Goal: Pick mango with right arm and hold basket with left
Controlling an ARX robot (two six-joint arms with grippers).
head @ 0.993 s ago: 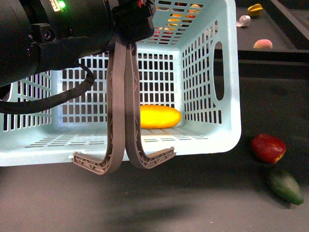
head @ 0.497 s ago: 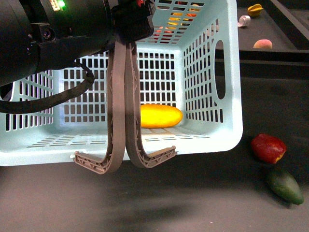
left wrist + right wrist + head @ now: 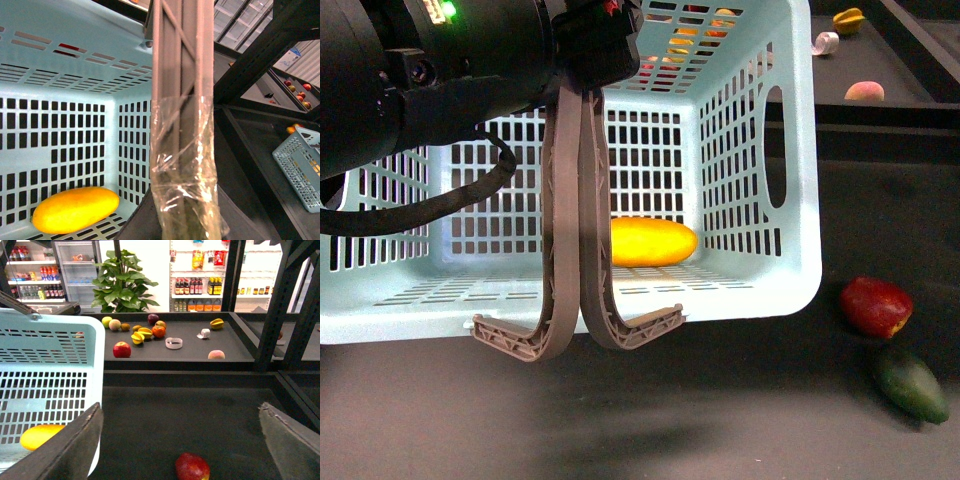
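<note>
The pale mint-blue basket (image 3: 790, 150) hangs tilted above the dark table, its open side facing me. Both grey-brown handles (image 3: 565, 230) are pressed together, and my left gripper (image 3: 582, 75) is shut on them at the top. In the left wrist view the taped handles (image 3: 180, 100) run between the jaws of the left gripper (image 3: 184, 217). The yellow-orange mango (image 3: 650, 242) lies inside on the basket's lower wall, also visible as the mango (image 3: 75, 210) and mango (image 3: 40, 436). My right gripper (image 3: 180, 440) is open and holds nothing, right of the basket (image 3: 50, 365). It does not show in the front view.
A red fruit (image 3: 875, 306) and a dark green fruit (image 3: 912, 385) lie on the table right of the basket. The red fruit (image 3: 192, 467) is below the right gripper. A rear shelf (image 3: 230, 347) carries several fruits. A black frame post (image 3: 280, 305) stands to the right.
The basket has shifted very slightly to the right in the left gripper's hold. Nothing else has visibly moved.
</note>
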